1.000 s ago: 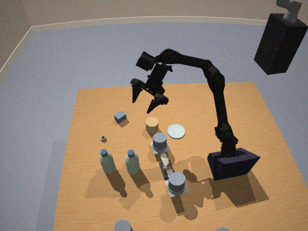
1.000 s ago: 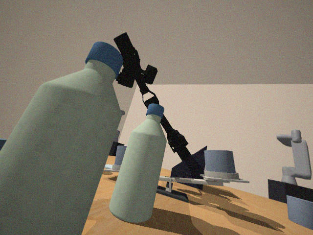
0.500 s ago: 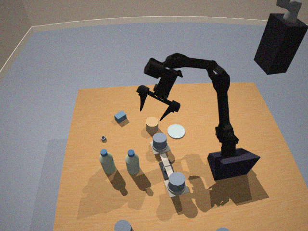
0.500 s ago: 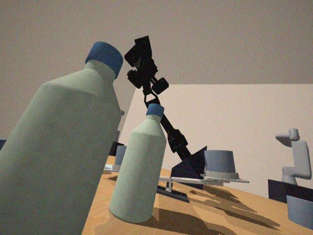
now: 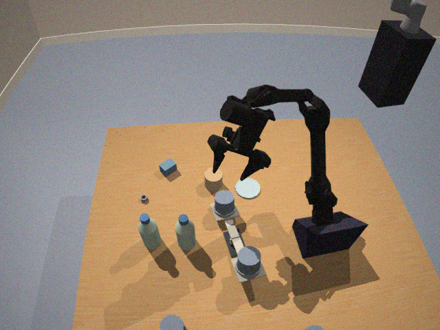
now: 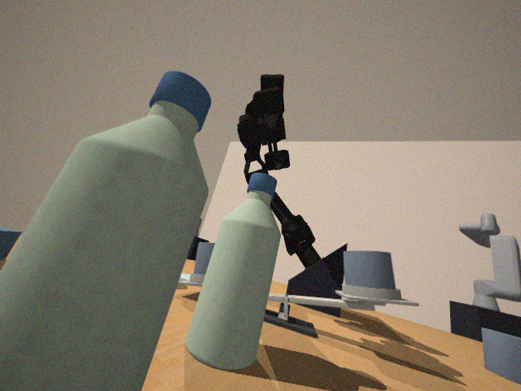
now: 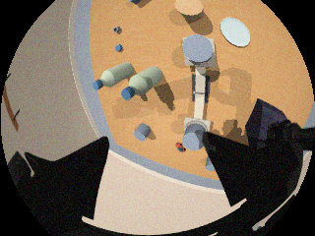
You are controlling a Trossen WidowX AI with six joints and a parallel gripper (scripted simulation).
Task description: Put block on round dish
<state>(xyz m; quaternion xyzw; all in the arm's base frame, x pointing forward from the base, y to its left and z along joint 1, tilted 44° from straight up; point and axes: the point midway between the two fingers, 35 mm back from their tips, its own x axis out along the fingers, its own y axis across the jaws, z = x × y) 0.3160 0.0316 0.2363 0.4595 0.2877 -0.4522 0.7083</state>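
Wide-open, empty gripper high above table — in top view, dish-side cup nearer, other cup at balance's opp. end. Block hidden — which cup, can't tell.

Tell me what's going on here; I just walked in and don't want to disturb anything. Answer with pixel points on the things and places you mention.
The robot arm's gripper (image 5: 228, 176) is open and empty above the table. Both blue-gray cups (image 5: 224, 203) (image 7: 198, 48) and (image 5: 248, 260) (image 6: 369, 270) (image 7: 193, 140) stand on the balance's ends, and the round dish (image 5: 247, 188) (image 7: 235, 31) has nothing on it. The hidden block isn't visible.
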